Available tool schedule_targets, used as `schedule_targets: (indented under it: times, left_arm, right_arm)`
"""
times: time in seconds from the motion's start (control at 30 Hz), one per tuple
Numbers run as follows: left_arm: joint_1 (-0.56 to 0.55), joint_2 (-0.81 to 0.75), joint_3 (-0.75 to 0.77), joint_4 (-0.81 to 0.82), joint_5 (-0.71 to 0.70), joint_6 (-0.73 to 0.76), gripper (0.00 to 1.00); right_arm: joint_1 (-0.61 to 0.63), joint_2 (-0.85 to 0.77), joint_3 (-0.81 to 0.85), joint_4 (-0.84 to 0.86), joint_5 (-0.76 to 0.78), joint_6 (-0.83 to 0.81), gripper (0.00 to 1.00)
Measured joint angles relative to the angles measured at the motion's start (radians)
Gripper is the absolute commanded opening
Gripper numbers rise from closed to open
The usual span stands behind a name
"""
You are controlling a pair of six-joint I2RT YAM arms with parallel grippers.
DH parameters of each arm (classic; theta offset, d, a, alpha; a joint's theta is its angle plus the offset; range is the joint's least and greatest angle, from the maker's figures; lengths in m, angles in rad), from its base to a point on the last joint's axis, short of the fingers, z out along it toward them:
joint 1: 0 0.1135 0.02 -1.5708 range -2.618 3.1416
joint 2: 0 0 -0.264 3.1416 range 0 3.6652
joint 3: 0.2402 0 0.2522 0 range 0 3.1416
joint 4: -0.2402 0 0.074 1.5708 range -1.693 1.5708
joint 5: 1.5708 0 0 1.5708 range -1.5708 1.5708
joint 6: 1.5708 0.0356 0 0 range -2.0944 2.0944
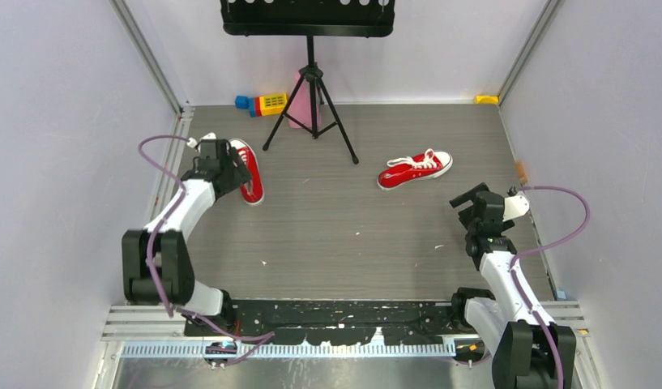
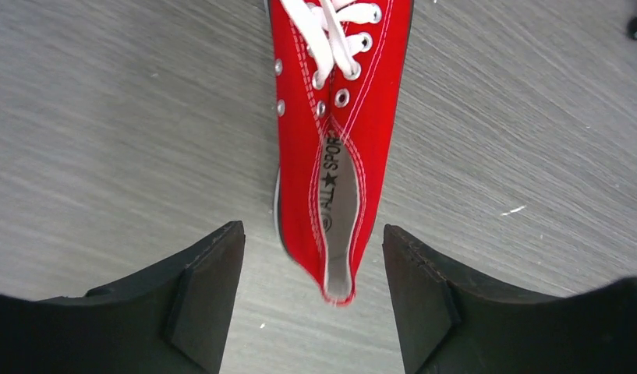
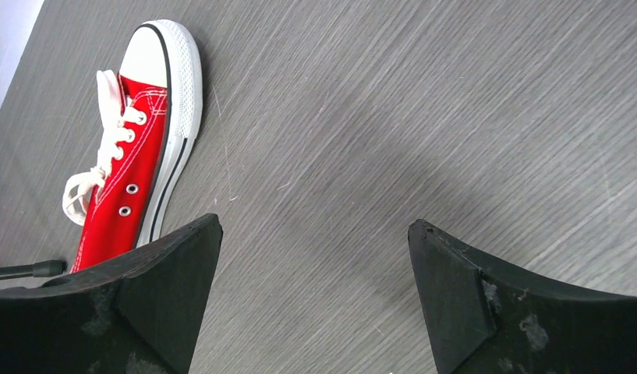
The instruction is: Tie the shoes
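Two red canvas sneakers with white laces lie on the grey floor. The left shoe (image 1: 250, 177) lies by my left gripper (image 1: 222, 162). In the left wrist view its heel (image 2: 338, 234) sits between the open fingers (image 2: 206, 296) without touching them, and my left gripper (image 2: 313, 269) is empty. The right shoe (image 1: 415, 168) lies mid-right, its laces loose. My right gripper (image 1: 471, 201) is open and empty, to the right of and nearer than that shoe. In the right wrist view the shoe (image 3: 136, 148) is at the far left, outside the gripper (image 3: 315, 257).
A black music stand on a tripod (image 1: 311, 89) stands at the back centre. Colourful toy blocks (image 1: 262, 104) and a pink object (image 1: 299, 109) lie behind it. A small yellow object (image 1: 487, 100) lies at the back right corner. White walls close in both sides.
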Motion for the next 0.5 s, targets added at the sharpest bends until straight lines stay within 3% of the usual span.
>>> schedule_targets:
  times: [0.23,0.33,0.43,0.5]
  left_arm:
    - [0.000,0.219,0.077,-0.015,0.040,-0.003,0.58]
    - [0.000,0.245,0.078,-0.013,0.042,-0.012,0.44]
    - [0.000,0.245,0.078,0.002,0.058,-0.014,0.19]
    - [-0.001,0.238,0.072,0.011,0.063,-0.006,0.07]
  right_arm:
    - [0.000,0.014,0.000,0.016,-0.015,0.005,0.93]
    - [0.000,0.007,0.000,0.015,-0.016,0.005,0.93]
    - [0.000,-0.004,0.000,0.017,-0.018,0.005,0.93]
    - [0.000,-0.005,0.000,0.021,-0.019,0.005,0.93]
